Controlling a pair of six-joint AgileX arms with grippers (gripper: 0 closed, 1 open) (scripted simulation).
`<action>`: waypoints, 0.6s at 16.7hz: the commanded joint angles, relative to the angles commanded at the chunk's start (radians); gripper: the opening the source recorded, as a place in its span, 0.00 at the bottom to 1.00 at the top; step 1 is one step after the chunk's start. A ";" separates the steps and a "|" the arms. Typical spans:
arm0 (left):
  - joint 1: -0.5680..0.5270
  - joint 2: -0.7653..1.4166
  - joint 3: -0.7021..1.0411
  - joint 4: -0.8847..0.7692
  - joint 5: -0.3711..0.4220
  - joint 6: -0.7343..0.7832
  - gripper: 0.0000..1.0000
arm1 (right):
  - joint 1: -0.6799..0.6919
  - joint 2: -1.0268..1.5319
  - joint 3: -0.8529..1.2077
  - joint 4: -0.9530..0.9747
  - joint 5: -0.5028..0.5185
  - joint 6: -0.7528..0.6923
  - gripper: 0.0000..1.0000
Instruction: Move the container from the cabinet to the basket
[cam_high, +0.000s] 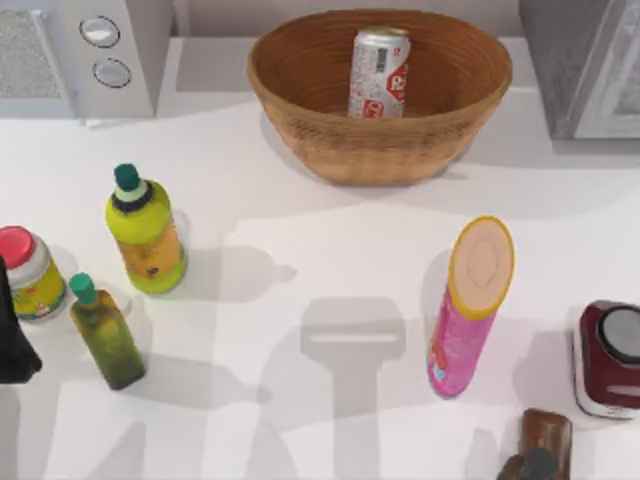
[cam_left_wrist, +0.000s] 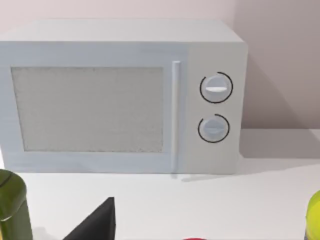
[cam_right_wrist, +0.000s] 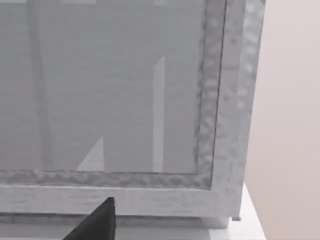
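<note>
The container already sits inside the basket, leaning against its back wall with the red-and-white label facing up, and nothing touches it. From that I judge the carrying finished: the can is out of the cabinet, which stands just to the basket's right at the back of the worktop, its pale framed door close before my right wrist camera. What is left, as far as I can judge, is parking the arms.

My left hand is a dark shape well to the basket's lower left, beside the red-capped jar and the two green bottles; I cannot tell how far open it is. My right hand's fingers I cannot tell either. The pink tube stands below the basket's right side, untouched.
</note>
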 joint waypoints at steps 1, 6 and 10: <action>0.000 0.000 0.000 0.000 0.000 0.000 1.00 | 0.002 -0.007 0.036 -0.037 0.002 -0.001 1.00; 0.000 0.000 0.000 0.000 0.000 0.000 1.00 | 0.003 -0.048 0.306 -0.333 0.004 -0.003 1.00; 0.000 0.000 0.000 0.000 0.000 0.000 1.00 | -0.002 -0.082 0.585 -0.651 -0.001 -0.001 1.00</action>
